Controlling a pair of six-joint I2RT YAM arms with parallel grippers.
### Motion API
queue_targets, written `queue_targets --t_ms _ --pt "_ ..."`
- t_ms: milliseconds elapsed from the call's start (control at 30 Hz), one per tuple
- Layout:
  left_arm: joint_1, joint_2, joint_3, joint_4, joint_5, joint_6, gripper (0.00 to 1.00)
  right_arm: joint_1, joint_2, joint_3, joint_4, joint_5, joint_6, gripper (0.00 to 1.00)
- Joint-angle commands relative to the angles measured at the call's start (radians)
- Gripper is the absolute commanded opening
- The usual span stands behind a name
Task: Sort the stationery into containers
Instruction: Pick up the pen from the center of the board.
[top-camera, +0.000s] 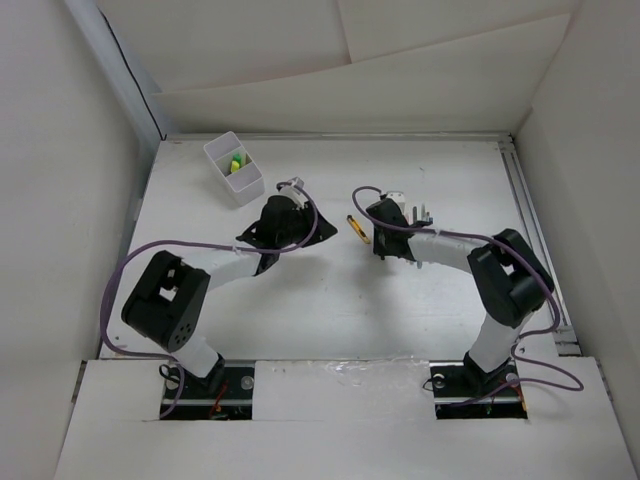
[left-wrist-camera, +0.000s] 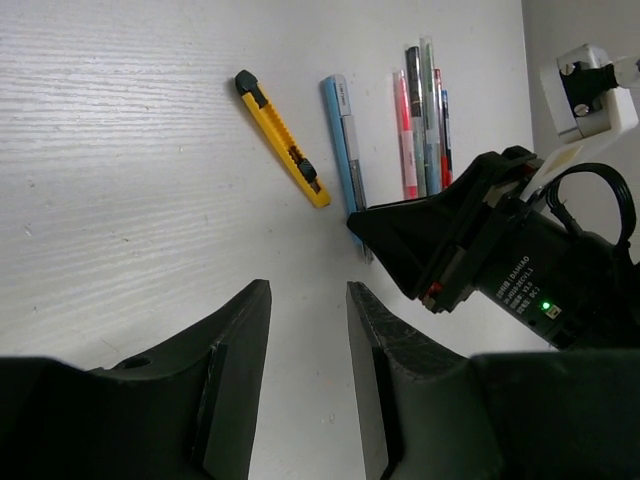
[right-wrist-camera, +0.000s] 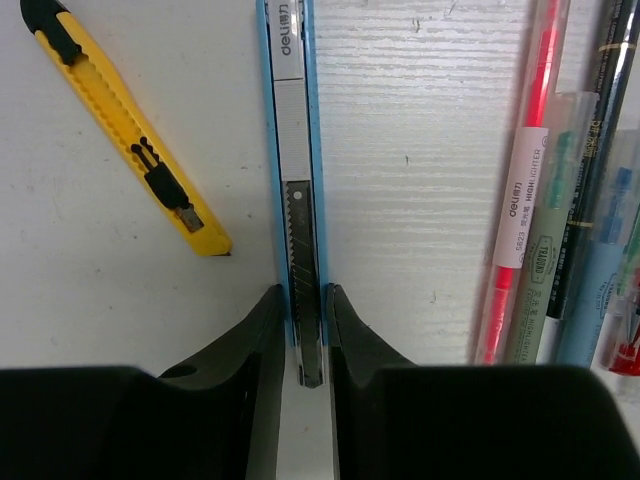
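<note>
Two grippers are hovering near the middle of the worktop. The right gripper (right-wrist-camera: 303, 295) is clamping its fingers (right-wrist-camera: 258, 345) on one end of a blue cutter (right-wrist-camera: 288, 150), whose other end is running past the top of the wrist view. A yellow cutter (right-wrist-camera: 125, 130) is lying just beside it without touching, and a bunch of pens (right-wrist-camera: 560, 200) is lying on its other side, partly cut off. The left gripper (left-wrist-camera: 307, 295) is holding its jaws parted around nothing. The white tray (top-camera: 248, 188) is sitting near the far left corner, holding something yellow-green too small to identify.
</note>
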Motion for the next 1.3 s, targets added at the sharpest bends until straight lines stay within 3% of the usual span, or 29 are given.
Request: queue_targets --t_ms 0,367,500,767,1267 --pt "0.003 -0.063 0.007 0.062 0.007 0.007 0.33 0.008 -0.001 0.007 -0.015 0.023 0.025 0.00" --pt "0.003 -0.003 0.054 0.130 0.122 -0.048 0.48 -0.001 -0.222 -0.100 0.070 -0.088 -0.015 0.00" --pt "0.003 0.020 0.095 0.119 0.140 -0.048 0.43 -0.001 -0.281 -0.137 0.091 -0.124 -0.025 0.00" --pt "0.003 0.083 0.182 0.099 0.160 -0.057 0.43 0.039 -0.334 -0.148 0.128 -0.207 -0.036 0.00" --pt "-0.006 0.181 0.295 -0.031 -0.013 0.001 0.41 0.113 -0.363 -0.139 0.148 -0.218 -0.036 0.00"
